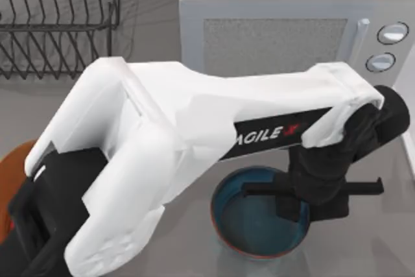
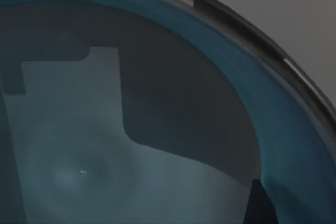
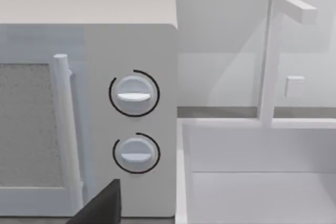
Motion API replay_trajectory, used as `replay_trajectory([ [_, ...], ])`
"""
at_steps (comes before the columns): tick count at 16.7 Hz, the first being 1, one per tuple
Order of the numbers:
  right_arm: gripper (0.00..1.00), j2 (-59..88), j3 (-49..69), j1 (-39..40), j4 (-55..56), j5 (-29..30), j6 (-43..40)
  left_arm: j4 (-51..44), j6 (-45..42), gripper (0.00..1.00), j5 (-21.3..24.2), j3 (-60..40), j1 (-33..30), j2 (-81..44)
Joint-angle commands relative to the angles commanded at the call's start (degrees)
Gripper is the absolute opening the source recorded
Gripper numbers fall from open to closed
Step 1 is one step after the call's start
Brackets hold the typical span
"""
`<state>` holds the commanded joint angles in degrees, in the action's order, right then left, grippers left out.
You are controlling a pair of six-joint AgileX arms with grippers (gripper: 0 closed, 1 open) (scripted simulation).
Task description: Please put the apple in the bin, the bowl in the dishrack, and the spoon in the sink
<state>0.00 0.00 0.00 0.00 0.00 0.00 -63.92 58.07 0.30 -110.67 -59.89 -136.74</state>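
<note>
Left gripper (image 1: 295, 209) hangs inside the teal bowl (image 1: 237, 215), wrist pointing down.

top: overhead | left wrist: close inside bowl (image 2: 157, 145) | right wrist: faces microwave (image 3: 89, 103)

The left arm (image 1: 194, 134) hides most of the bin (image 1: 16, 167).

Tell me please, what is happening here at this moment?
The left arm reaches across the table, and the left gripper hangs over the teal bowl, which sits on the table in front of the microwave. Its wrist view looks straight down into the bowl. The dishrack stands at the far left, without the bowl in it. The right wrist view faces the microwave and the sink.
</note>
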Motion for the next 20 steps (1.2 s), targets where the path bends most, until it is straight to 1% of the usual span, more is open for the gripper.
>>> replay_trajectory([
  [6,1.0,0.0,0.0,0.0,0.0,0.0,0.0,-0.9,0.1,0.0,0.0,-0.8,0.1,0.2],
  [9,1.0,0.0,0.0,0.0,0.0,0.0,0.0,-6.4,0.6,0.0,-0.1,-6.6,0.4,0.4],
  [14,1.0,0.0,0.0,0.0,0.0,0.0,0.0,-19.7,0.3,0.0,0.0,-19.0,0.0,0.7],
  [16,1.0,0.0,0.0,0.0,0.0,0.0,0.0,-22.1,0.1,0.0,0.0,-21.4,-0.1,0.8],
  [20,1.0,0.0,0.0,0.0,0.0,0.0,0.0,-22.2,0.0,0.0,0.0,-21.6,0.1,0.7],
])
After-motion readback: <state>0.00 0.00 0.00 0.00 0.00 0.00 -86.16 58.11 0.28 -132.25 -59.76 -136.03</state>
